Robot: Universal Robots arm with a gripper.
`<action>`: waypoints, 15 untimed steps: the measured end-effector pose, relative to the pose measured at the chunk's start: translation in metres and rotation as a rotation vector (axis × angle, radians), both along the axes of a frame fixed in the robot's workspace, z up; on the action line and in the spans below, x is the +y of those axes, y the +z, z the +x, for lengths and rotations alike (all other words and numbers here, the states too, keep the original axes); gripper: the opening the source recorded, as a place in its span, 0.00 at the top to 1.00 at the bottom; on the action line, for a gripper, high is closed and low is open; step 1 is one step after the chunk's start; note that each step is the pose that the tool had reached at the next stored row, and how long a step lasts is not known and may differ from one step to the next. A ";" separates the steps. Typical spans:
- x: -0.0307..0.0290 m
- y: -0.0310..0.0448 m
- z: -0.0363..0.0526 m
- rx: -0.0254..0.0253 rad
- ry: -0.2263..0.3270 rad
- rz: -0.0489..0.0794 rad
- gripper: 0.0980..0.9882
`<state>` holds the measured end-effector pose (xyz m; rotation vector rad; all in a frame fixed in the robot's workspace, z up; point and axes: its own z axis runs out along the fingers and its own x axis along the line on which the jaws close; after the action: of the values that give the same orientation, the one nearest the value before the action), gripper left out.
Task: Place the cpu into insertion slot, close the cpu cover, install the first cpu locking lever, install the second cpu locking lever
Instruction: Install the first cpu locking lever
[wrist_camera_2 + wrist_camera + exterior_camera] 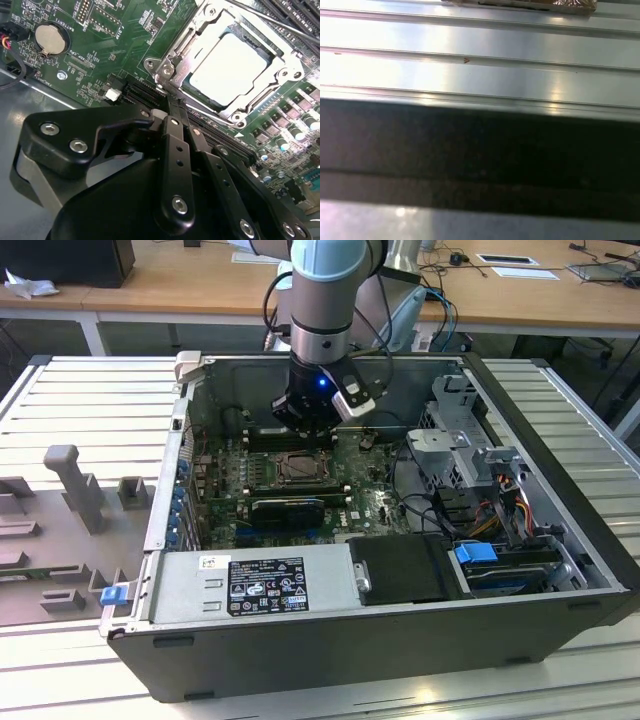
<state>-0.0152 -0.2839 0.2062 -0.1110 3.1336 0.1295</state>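
The cpu (pixel 227 62), a pale square chip, lies in the insertion slot (pixel 298 469) on the green motherboard. The dull-metal cpu cover (pixel 282 75) lies flat around it, and the chip's face shows through its open centre. A thin locking lever (pixel 265 20) runs along one side of the socket, and another bar (pixel 176 49) along the adjacent side. My gripper (pixel 170 107) hangs just above the board at a corner of the socket. Its black fingers (pixel 176 145) are drawn together with nothing seen between them. In the exterior view the gripper (pixel 306 428) sits over the socket's far edge.
The open case's walls (pixel 330 645) surround the board. Black memory slots (pixel 285 437), a black card (pixel 288 508), a power supply (pixel 250 585), a drive cage (pixel 460 445) and loose cables (pixel 500 505) crowd the socket. Grey fixtures (pixel 75 485) stand on the ribbed table (pixel 480 75).
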 end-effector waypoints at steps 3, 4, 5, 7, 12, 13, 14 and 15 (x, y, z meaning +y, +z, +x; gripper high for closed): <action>0.0000 -0.0012 0.0002 0.0003 0.000 -0.001 0.99; -0.0001 -0.0018 0.0002 0.0005 0.000 -0.001 0.99; -0.0001 -0.0021 0.0002 0.0006 0.000 -0.002 0.99; -0.0001 -0.0025 0.0002 0.0006 0.000 -0.003 0.99; -0.0014 -0.0029 0.0003 0.0002 0.000 -0.004 0.99; -0.0017 -0.0029 0.0004 0.0002 0.000 -0.004 0.99; -0.0021 -0.0031 0.0003 0.0004 0.000 -0.004 0.99; -0.0025 -0.0033 0.0003 0.0007 0.000 -0.004 0.99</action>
<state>-0.0149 -0.2864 0.2030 -0.1103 3.1346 0.1229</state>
